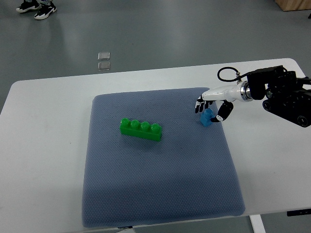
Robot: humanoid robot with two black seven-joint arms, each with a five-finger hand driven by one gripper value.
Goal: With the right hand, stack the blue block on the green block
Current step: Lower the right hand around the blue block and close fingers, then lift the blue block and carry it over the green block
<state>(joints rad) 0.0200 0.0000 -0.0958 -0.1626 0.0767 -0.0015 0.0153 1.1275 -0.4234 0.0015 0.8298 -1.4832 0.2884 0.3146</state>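
A long green block (pixel 141 129) with a row of studs lies on the blue-grey mat (pixel 160 184), left of centre. A small blue block (pixel 207 118) sits near the mat's right edge. My right hand (pixel 212 108) reaches in from the right and is curled around the blue block, white fingers (pixel 200 105) on its far side and the thumb on its near right side. The block looks slightly tilted, at or just above the mat. The left arm does not show.
The mat covers the middle of a white table (pixel 43 145). The right arm's black forearm (pixel 284 94) hangs over the table's right end. Two small clear squares (pixel 104 60) lie on the floor beyond the far edge, and a person's shoes (pixel 36 8) show at top left.
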